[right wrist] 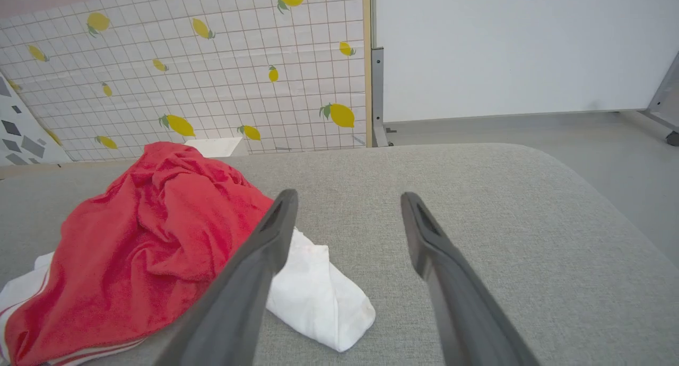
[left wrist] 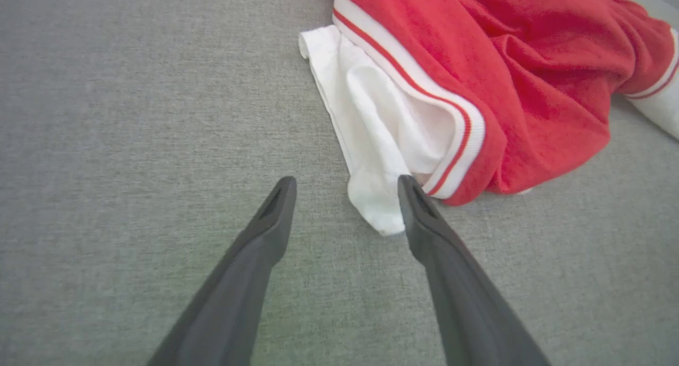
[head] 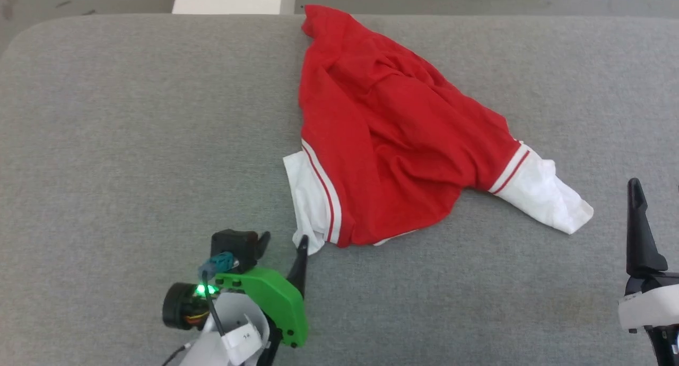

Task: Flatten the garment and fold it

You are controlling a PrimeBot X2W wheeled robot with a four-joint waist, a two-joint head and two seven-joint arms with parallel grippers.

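Garment (head: 392, 143): a crumpled red jersey lying in a heap on the grey padded surface (head: 132, 143), right of centre in the head view, its far tip at the surface's back edge. At left, the left gripper (head: 284, 240) has its fingers spread; the near corner of one white sleeve (left wrist: 371, 143) lies between them, just beside one finger, unpinched. Striped trim (left wrist: 451, 138) joins this sleeve to the wrinkled red body. The other white sleeve (head: 546, 196) points outward at right. The right gripper (right wrist: 348, 195), fingers spread and holding nothing, stands apart from that sleeve.
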